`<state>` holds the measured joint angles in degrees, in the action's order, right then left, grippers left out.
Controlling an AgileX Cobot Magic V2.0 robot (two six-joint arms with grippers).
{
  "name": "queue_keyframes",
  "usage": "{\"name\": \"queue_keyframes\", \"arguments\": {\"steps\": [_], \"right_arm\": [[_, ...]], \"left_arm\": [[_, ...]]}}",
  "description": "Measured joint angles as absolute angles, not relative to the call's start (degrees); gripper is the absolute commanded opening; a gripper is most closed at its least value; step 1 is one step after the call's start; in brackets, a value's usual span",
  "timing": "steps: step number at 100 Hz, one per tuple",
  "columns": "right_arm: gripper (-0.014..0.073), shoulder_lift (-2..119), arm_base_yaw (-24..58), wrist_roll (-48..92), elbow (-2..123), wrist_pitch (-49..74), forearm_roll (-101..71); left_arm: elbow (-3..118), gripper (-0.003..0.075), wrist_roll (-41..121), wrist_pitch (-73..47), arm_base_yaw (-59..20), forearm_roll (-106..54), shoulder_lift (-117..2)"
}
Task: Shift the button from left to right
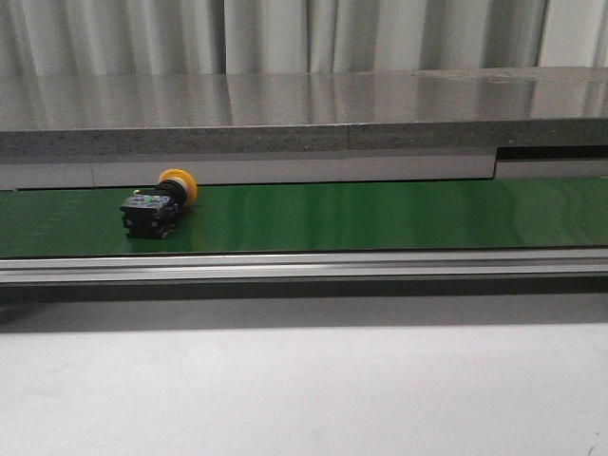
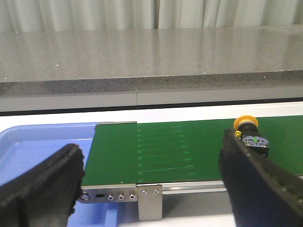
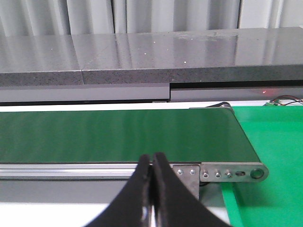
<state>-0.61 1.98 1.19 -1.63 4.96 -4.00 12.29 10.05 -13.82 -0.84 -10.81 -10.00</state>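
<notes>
The task is at its start: the button (image 1: 159,201) lies untouched on the green belt (image 1: 380,214), at the left of the front view, and neither arm shows there.

Left end effector (image 2: 151,184): fingers spread wide, nothing between them. In the left wrist view the button sits at the right edge of the frame, just beyond the right-hand finger (image 2: 258,182), not between the fingers. A blue tray (image 2: 33,146) lies past the belt's end at the left of that frame.

Right end effector (image 3: 152,189): fingers closed together, holding nothing. It faces the belt's other end, where a bright green mat (image 3: 274,151) lies at the right of the frame.

Next move, as judged: the left end effector closes empty where it stands, before any move to the button.

The button lies on its side. Its round yellow head points toward the grey bench (image 1: 304,114) behind; the black blocky body, with small green marks, faces the front.
</notes>
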Motion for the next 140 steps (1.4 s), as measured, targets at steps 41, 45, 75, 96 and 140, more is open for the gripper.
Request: {"name": "queue_keyframes", "arguments": {"steps": [41,45,75,96,140], "right_arm": [[-0.0068,-0.6,2.0,1.2,-1.6,5.0,-4.0],[-0.0068,-0.6,2.0,1.2,-1.6,5.0,-4.0],[-0.0068,-0.6,2.0,1.2,-1.6,3.1,-4.0],[-0.0068,-0.6,2.0,1.2,0.5,2.8,-4.0],[-0.0068,16.2,2.0,1.2,22.2,15.6,-4.0]], "left_arm": [[12.3,-0.0020,10.1,-13.7,-0.8,-10.8,-10.0],[12.3,-0.0020,10.1,-13.7,-0.8,-10.8,-10.0],[12.3,-0.0020,10.1,-13.4,-0.8,-10.8,-10.0],[12.3,-0.0020,10.2,-13.4,-0.8,-10.8,-10.0],[12.3,-0.0020,10.2,-13.4,-0.8,-10.8,-10.0]]}}
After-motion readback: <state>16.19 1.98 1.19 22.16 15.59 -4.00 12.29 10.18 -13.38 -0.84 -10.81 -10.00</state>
